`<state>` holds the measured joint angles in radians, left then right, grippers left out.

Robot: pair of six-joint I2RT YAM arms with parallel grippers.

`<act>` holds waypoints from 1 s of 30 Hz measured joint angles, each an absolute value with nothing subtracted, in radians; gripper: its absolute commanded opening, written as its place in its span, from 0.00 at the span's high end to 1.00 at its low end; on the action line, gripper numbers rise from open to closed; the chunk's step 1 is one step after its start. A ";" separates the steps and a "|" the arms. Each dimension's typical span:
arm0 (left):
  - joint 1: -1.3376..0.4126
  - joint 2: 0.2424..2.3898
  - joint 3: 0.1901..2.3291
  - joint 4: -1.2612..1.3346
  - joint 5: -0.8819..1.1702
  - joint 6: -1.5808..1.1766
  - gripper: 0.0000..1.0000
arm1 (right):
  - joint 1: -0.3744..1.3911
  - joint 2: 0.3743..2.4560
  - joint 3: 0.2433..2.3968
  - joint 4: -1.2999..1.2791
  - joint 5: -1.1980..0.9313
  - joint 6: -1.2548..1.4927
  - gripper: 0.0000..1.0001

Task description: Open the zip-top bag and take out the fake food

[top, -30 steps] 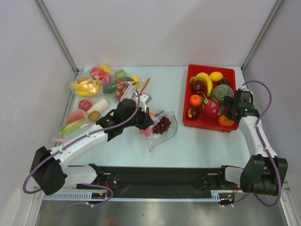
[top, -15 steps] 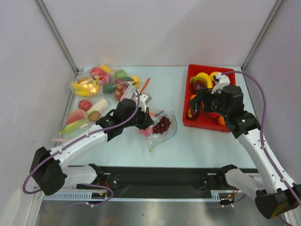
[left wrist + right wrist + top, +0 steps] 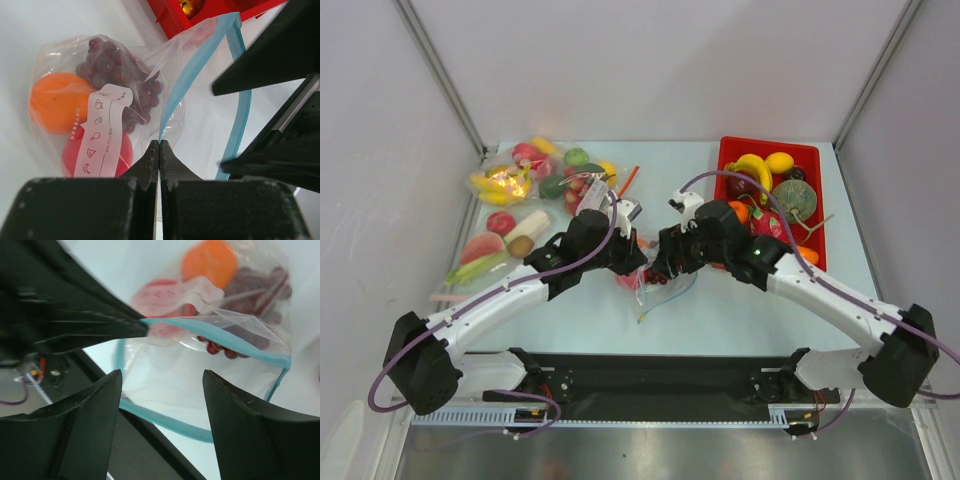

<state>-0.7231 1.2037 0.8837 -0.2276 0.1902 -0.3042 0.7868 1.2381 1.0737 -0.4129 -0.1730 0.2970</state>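
Bag: the zip-top bag [image 3: 197, 100] is clear, crinkly film. It lies on the pale bench [image 3: 750, 310] between the two arms, just left of the red tray [image 3: 770, 142].
Zip strip: a thin blue-green zip strip [image 3: 236, 95] edges the mouth. The mouth is parted, with one lip raised and the other curving in a loop below it.
Contents: the fake food [image 3: 112, 70] sits inside the bag, at its closed end. There is a smooth round orange [image 3: 52, 102], a glossy red fruit [image 3: 75, 152] and a knobbly bunch of dark purple grapes [image 3: 102, 57]. A white paper label [image 3: 105, 125] printed with small icons lies over the red fruit.
Left tool: the left tool [image 3: 158, 145] has its black fingers pressed together, clamped on the raised lip of the bag at the strip.
Right tool: the right tool [image 3: 162, 374] has its blunt black fingers apart and grips nothing. It hangs over the open mouth; whether it touches the film cannot be told.
Tray: moulded red plastic, holding bananas, a lemon and other round plastic fruit.
Far left: more clear bags of plastic produce [image 3: 505, 183] lie on the bench, well apart from the task's bag.
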 measured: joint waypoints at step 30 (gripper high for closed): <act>-0.712 1.238 0.884 -0.269 0.179 -0.303 1.00 | 0.910 1.552 1.012 -0.240 0.183 0.235 0.30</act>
